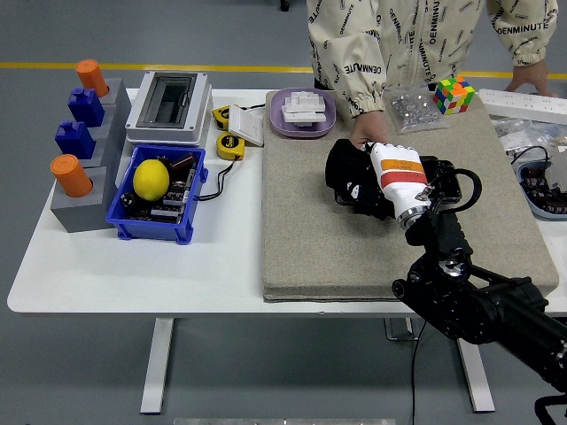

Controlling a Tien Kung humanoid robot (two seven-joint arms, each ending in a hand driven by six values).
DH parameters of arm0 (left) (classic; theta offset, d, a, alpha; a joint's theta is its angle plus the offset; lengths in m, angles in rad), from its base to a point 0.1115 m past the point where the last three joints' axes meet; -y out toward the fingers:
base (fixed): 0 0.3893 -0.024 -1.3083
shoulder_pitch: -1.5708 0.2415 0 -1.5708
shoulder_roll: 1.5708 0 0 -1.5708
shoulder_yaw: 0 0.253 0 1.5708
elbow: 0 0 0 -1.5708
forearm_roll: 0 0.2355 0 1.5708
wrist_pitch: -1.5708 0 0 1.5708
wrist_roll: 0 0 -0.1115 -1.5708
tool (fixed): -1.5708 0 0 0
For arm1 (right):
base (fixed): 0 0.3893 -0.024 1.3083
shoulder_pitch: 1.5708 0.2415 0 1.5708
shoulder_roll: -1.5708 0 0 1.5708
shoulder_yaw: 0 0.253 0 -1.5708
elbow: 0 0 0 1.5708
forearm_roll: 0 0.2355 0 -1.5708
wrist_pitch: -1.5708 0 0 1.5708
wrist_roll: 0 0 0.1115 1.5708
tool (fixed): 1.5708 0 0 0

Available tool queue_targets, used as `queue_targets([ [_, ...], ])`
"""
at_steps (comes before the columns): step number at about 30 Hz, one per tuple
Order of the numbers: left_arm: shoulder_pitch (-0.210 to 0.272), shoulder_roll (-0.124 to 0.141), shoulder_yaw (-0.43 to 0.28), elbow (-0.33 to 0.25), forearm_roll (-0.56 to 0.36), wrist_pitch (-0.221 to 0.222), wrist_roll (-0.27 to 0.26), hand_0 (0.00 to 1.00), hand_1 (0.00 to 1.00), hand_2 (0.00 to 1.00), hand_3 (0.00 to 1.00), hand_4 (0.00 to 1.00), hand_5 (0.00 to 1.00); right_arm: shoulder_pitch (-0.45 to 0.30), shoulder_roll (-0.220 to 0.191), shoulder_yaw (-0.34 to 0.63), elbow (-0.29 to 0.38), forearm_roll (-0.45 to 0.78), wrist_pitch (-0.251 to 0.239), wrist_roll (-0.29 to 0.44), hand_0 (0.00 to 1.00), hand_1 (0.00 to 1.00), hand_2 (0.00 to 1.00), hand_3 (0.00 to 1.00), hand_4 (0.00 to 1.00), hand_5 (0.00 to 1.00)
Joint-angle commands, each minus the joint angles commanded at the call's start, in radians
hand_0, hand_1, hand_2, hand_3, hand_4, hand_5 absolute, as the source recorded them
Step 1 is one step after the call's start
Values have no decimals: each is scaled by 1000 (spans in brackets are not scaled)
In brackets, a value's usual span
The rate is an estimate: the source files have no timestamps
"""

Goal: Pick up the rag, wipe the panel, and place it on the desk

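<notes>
Rag is the thing to watch, a dark bundle of cloth sitting centre-right in the frame on a black panel on the big beige felt mat that covers most of the right half of the white table. Right hand, white with an orange band across the back, comes up from the lower right on its black arm and lies palm-down over the cloth. From where I'm standing it looks clamped onto the rag, fingers buried in the dark fabric, though I honestly can't make out each finger. Pressing flat like that makes sense to me: you need weight on the cloth to wipe the black panel, so I'd guess it's mid-wipe rather than lifting.

Left arm isn't anywhere in the shot.

Person in the patterned jacket stands at the top of the frame, one hand holding the black panel just above the rag, probably to keep it from sliding.

Everything else is parked out of the way on the left: blue bin with a lemon in it, a grey electrical box, and a purple tray near the top middle. Colourful cube sits upper right.
</notes>
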Motion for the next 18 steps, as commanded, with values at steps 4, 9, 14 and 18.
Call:
queue_targets([
  [4, 1, 0, -2, 0, 0, 0, 0, 606, 641, 656, 561, 628, 440, 2, -31, 18, -2, -6, 0, -2, 304, 427, 458, 463, 731, 22],
  [9, 1, -1, -6, -1, 1, 0, 0, 606, 641, 657, 560, 628, 440, -1, -66, 42, -4, -13, 0, -2, 303, 427, 458, 463, 734, 23],
  [14, 1, -2, -9, 0, 1, 0, 0, 607, 641, 657, 560, 628, 440, -15, -103, 71, -9, -21, 0, -1, 304, 426, 458, 463, 736, 23],
  [18, 2, -4, -12, -1, 2, -1, 0, 607, 641, 656, 560, 628, 440, -28, -132, 97, -18, -26, 0, -1, 304, 426, 458, 463, 736, 24],
])
